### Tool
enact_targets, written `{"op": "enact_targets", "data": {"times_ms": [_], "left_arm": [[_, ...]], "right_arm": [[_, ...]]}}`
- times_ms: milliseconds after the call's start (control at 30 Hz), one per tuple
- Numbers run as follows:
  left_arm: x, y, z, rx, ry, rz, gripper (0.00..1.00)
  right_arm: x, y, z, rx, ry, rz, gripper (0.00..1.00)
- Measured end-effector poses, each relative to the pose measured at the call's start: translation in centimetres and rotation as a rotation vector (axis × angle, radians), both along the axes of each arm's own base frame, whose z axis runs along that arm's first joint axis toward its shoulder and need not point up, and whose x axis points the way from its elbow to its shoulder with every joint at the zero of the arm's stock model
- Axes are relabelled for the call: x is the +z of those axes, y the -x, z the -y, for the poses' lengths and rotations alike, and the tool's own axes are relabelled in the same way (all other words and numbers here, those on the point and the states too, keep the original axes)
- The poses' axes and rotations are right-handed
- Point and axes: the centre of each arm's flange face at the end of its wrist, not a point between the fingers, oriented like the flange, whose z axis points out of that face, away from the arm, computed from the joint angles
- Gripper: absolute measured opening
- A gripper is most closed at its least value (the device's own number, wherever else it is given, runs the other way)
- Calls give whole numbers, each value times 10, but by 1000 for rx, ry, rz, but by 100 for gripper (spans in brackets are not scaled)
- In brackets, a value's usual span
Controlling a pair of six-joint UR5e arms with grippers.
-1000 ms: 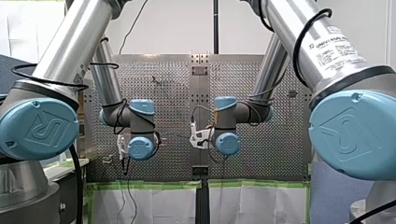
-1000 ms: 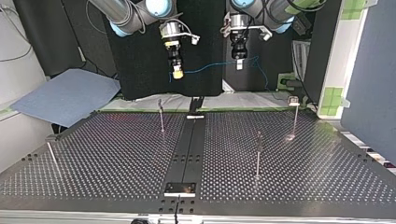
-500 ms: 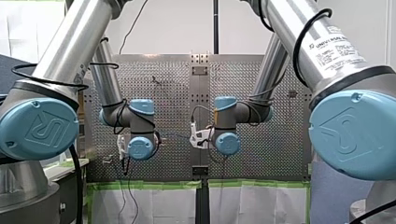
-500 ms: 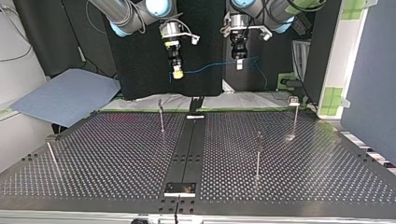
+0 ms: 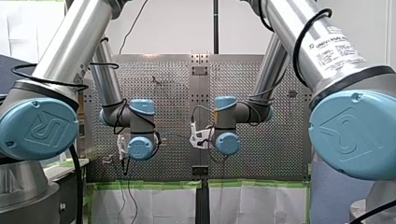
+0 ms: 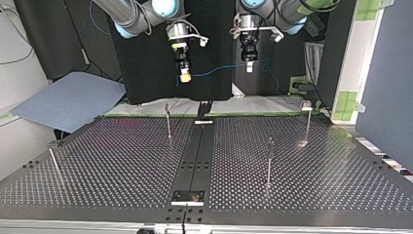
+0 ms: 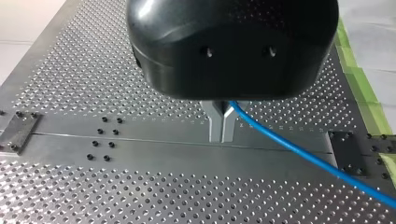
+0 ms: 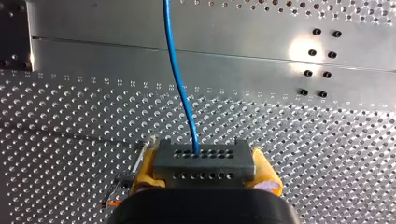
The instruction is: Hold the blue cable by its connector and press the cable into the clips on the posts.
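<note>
The right gripper (image 8: 204, 167) is clamped on the connector (image 8: 203, 159) — left gripper (image 7: 222, 127) is pinched tight on the cable (image 7: 299, 151), both hanging above the table (image 6: 122, 161).

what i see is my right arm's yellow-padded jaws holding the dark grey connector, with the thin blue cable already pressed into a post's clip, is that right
No: the top view shows the thin blue cable hanging in the air, clear of every metal post, so it sits in no clip yet. The yellow-padded jaws of my right gripper do hold the dark grey perforated connector.
</note>
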Motion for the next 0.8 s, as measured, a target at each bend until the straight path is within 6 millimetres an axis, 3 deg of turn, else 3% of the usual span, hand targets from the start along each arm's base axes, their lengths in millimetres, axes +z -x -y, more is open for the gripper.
{"op": "enact_targets", "data": {"times_ms": [133,467,800], "left_arm": [[0,0,0,-1,-3,-2,0],[0,1,0,-2,-3,-3,0],[-2,1,-1,-2,-12,-11,0]], "right_arm": [[-7,-2,4,-4,-15,-22,0],[-58,8,-5,-5,-124,-136,0],[-64,10,-6,-5,-136,-148,0]]}}
